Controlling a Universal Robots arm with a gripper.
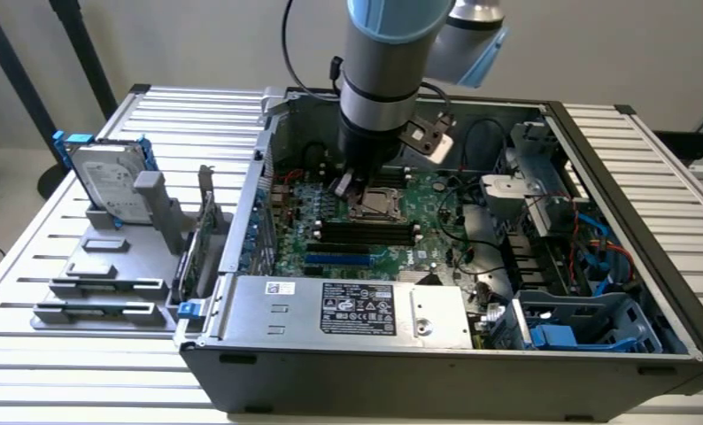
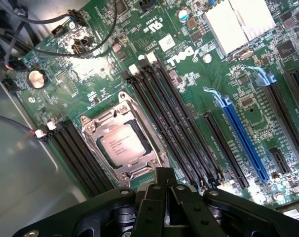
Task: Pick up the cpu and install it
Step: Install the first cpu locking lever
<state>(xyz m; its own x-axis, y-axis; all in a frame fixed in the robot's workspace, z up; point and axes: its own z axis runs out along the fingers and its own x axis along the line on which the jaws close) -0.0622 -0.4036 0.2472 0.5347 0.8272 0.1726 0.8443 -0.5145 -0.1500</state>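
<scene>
Exterior view: on its left a hard drive point(image 1: 106, 181) stands in grey holder blocks point(image 1: 115, 266), and to the right my gripper point(image 1: 349, 186) hangs inside the open computer case point(image 1: 446, 354), just over the green board point(image 1: 364, 235). My fingers are pressed together and hold nothing. The cpu point(image 2: 122, 144) sits in its socket point(image 2: 124, 143) on the board, close below my fingertips

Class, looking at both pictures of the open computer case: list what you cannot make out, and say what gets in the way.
- Print on the cpu in its socket: too small to read.
- Whether the socket's frame is latched: cannot tell.
- Hard drive label in the exterior view: too small.
</scene>
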